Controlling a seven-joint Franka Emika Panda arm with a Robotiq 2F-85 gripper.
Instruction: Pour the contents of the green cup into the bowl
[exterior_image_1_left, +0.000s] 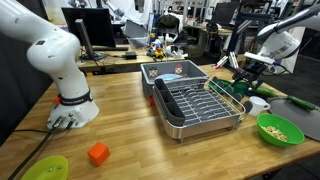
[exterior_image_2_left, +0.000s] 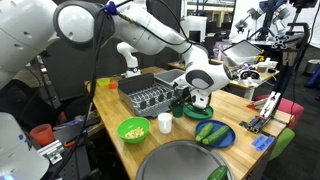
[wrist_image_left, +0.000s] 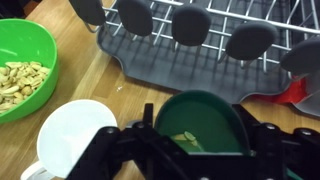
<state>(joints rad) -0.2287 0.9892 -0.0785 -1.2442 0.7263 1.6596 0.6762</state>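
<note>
End effector (wrist_image_left: 200, 148) clasps green cup (wrist_image_left: 205, 115) near the bowl (wrist_image_left: 30, 35).

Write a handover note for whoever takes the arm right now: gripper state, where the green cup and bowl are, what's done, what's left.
Gripper: shut on the green cup, next to the dish rack.
Green cup: upright, a few tan bits show inside it. Cannot tell if it is off the table.
Bowl: on the table beyond the white cup, tan bits in it.
Done: cup grasped and tipped into the bowl.
Left: set the cup down on the table and let go.
</note>
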